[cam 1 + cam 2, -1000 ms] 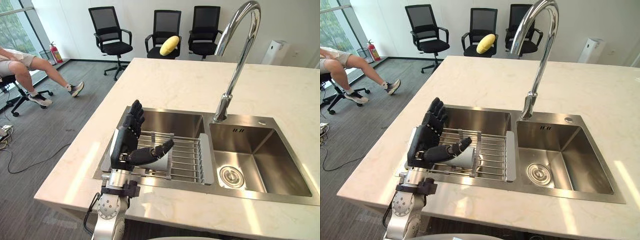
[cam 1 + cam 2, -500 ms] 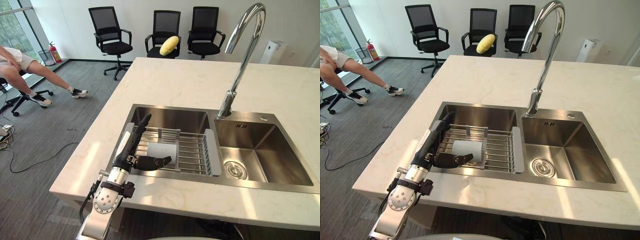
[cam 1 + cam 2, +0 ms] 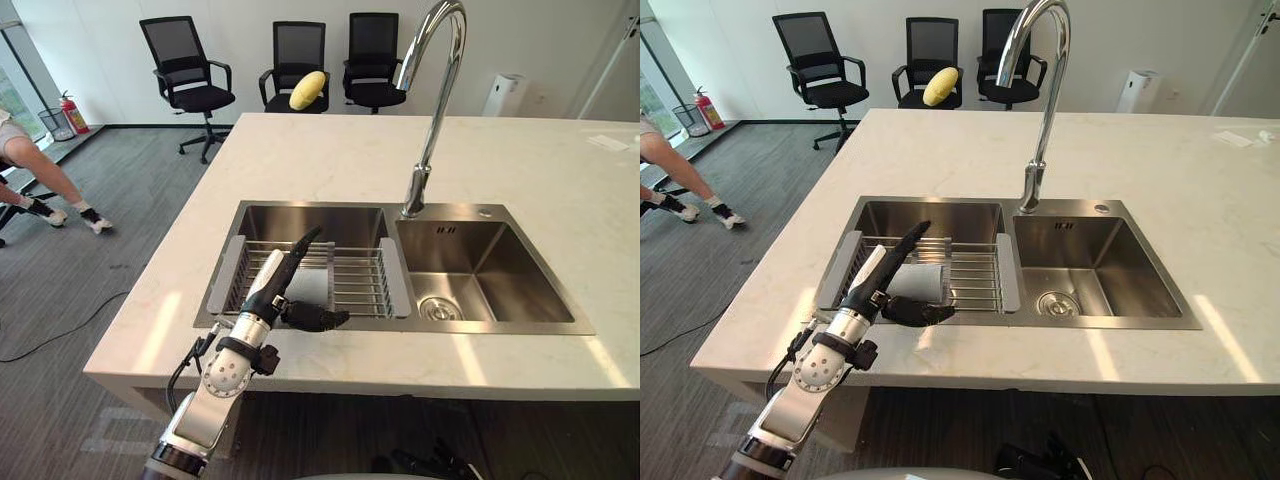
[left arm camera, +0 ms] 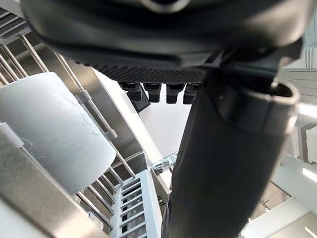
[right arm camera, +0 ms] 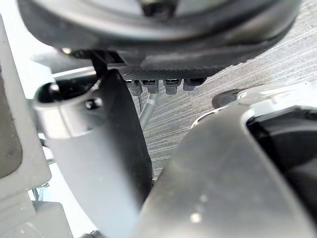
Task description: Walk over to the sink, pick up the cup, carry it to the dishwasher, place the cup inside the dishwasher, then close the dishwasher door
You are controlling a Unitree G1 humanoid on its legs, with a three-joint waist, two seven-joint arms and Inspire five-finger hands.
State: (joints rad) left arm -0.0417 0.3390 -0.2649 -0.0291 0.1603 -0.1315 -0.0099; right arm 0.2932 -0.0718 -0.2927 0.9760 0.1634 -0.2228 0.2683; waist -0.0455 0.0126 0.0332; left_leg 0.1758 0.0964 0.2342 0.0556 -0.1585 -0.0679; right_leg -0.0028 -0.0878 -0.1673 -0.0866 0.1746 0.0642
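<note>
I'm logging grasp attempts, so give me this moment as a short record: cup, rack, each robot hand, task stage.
cup: lying on its side on the rack, in the left basin
rack: wire, laid across the left basin of the sink
left robot hand: over the rack, fingers straight beside the cup, thumb out in front of it; open, cup not gripped
right robot hand: seen in its own wrist view, fingers straight, holding nothing
task stage: cup not yet picked up
</note>
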